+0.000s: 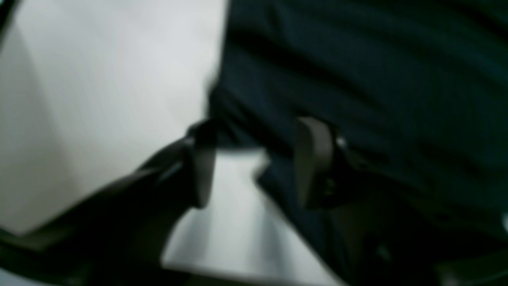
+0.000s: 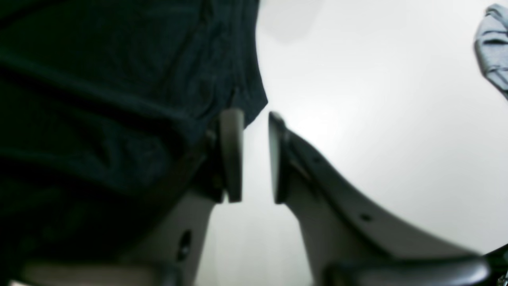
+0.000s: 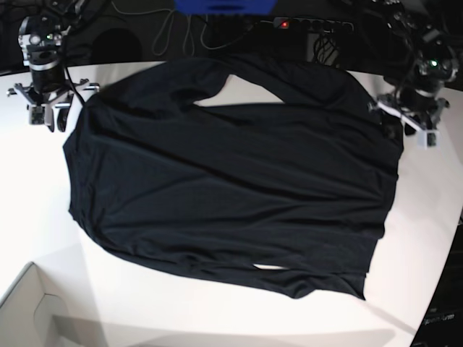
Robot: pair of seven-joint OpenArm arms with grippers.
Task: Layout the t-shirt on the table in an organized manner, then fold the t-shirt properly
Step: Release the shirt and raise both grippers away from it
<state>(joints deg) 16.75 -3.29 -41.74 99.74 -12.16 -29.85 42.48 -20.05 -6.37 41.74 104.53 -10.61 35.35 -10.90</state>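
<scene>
The black t-shirt lies spread out, with wrinkles, across most of the white table. My left gripper sits at the shirt's edge on the right of the base view. In the left wrist view it is open, one finger over the table, the other over the shirt. My right gripper sits by the shirt's upper left corner. In the right wrist view it is open a little and empty, beside the shirt's edge, with the table showing in the gap.
A pale cardboard box corner stands at the table's front left. Cable-like clutter shows at the front right corner. A grey-blue crumpled thing shows at the right edge of the right wrist view.
</scene>
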